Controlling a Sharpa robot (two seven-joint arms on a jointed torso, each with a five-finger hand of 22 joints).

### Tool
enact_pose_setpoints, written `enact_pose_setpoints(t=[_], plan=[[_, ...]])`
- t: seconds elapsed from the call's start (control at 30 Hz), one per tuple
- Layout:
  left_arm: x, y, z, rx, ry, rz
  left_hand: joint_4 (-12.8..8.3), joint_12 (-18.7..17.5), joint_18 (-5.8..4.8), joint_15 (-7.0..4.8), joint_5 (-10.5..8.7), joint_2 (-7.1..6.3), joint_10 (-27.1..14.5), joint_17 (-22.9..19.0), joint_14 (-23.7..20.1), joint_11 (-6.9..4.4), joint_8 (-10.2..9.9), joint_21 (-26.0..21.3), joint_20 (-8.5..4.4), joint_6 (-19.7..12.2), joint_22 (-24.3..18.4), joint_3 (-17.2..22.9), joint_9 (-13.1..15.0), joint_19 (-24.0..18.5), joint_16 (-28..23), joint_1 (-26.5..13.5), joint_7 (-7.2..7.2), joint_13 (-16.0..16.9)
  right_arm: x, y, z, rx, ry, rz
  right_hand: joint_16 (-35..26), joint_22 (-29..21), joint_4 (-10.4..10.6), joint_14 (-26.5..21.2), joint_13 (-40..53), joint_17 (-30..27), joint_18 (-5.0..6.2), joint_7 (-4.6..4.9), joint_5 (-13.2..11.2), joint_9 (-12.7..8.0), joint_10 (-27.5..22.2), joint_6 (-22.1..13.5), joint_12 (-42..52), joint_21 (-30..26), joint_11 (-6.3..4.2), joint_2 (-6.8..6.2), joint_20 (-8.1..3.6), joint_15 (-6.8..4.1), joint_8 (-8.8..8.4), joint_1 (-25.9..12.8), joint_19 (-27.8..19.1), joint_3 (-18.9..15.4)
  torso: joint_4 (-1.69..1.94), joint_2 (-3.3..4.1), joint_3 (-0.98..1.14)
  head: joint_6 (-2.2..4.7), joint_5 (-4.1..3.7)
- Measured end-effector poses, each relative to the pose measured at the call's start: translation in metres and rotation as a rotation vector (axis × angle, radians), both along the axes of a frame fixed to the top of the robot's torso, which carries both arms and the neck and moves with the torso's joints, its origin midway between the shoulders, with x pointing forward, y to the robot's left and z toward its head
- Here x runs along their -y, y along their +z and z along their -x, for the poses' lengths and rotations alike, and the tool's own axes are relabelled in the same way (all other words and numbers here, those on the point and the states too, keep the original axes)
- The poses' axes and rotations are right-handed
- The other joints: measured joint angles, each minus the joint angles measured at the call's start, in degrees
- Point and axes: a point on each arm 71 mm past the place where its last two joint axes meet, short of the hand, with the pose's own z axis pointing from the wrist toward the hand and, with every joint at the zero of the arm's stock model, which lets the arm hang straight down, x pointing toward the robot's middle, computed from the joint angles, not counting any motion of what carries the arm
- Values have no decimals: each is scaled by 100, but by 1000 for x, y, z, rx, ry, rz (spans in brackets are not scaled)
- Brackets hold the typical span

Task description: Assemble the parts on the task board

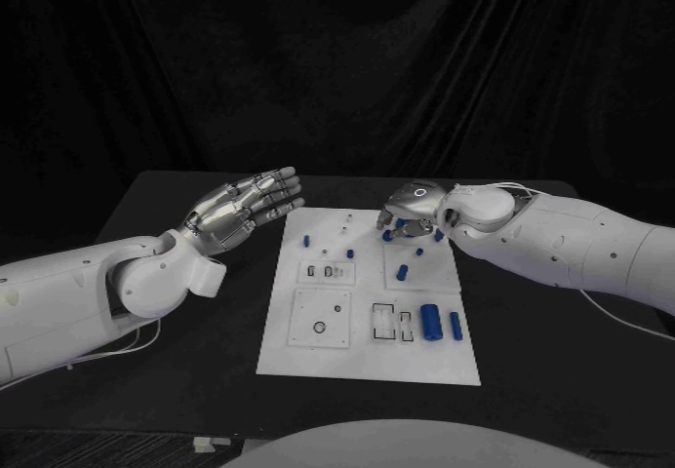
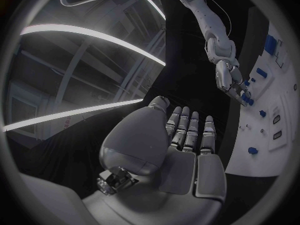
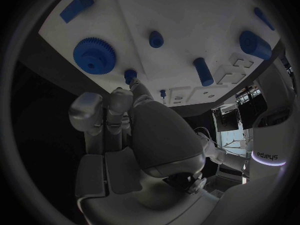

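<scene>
The white board [image 1: 369, 331] lies on the black surface [image 1: 563, 341], blue parts [image 1: 430, 322] resting on it. The left hand [image 1: 247, 207] hovers, fingers spread; the right hand [image 1: 413, 207] has its fingers curled over the far end, contents unclear.

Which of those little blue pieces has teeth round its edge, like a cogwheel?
The blue gear, a round toothed disc with a centre hole, lying on the task board near the right hand. The other pieces look smooth, except the small one at the right hand's fingertips, which has teeth too.

The table [image 1: 563, 361] is black and the board [image 1: 369, 357] on it white. The pegs [image 1: 430, 322] and the toothed wheels [image 3: 94, 56] are blue. Both arms are white, the left hand [image 1: 247, 208] and right hand [image 1: 411, 208] silver.
</scene>
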Motion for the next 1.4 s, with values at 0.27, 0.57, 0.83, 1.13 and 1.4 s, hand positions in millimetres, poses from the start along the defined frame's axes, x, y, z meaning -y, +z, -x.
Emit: enact_pose_setpoints(t=[0.27, 0.57, 0.83, 1.13, 1.4], plan=[[0, -1, 0, -6, -11, -1, 0, 0, 0, 0, 0, 0, -20, 0, 0, 20, 0, 0, 0, 0, 0, 0, 0, 0, 0, 0, 0, 0, 1, -2, 0, -7, 7, 5, 0, 39, 44, 0, -1, 26, 0, -30, 0, 1, 30, 12, 0, 22, -31, -66, 0, 0, 0, -25, 0, 44, -1, -3, -3, -16, -1], [0, -1, 0, -7, -18, 2, -24, 0, -1, 0, 0, 0, -20, 1, 0, 20, 0, 0, 0, 0, 0, 24, -1, 0, 0, 0, 0, 1, 3, -6, -1, -20, 11, 13, 34, 97, 111, 0, 9, 55, 0, -60, -47, 10, 192, 70, 0, 45, -34, -86, -20, 0, -22, -45, -20, 220, -1, -6, -2, -45, -10], [0, -1, 0, -8, -20, 2, -30, 0, 0, 0, 22, 0, -20, 1, 0, 20, 0, 0, 20, 15, 1, 49, -1, -20, 0, 0, 15, 1, 3, -12, 0, -29, 16, 17, 34, 173, 273, -20, 8, 88, 1, 80, -75, 158, 476, 501, 71, 65, -82, -222, -20, -20, 119, -45, -61, 608, -3, -8, -2, -75, 12], [0, -1, 0, -10, -24, 3, -32, 2, 0, 0, 22, 0, -20, 1, 0, 20, 0, 0, 21, 42, 1, 95, 5, -20, 0, 0, 42, 1, 4, -13, -2, -11, 21, 6, 34, 212, 323, -45, 0, 45, 1, 191, -160, 310, 797, 738, 75, 66, -148, -328, -41, -45, 207, 60, -81, 1037, -3, -8, 1, -116, 21], [-1, -1, 1, -10, -23, 3, -57, 23, 0, 15, 22, -10, -20, 1, -15, 20, 0, 0, 20, 69, 1, 153, 10, -20, 23, 10, 56, 1, 7, -12, 1, 13, 33, -18, -6, 251, 296, -65, 0, 19, 1, 219, -497, 432, 981, 893, 66, 65, -149, -347, -62, -66, 281, 89, -102, 1340, -1, -7, 1, -55, 48]])
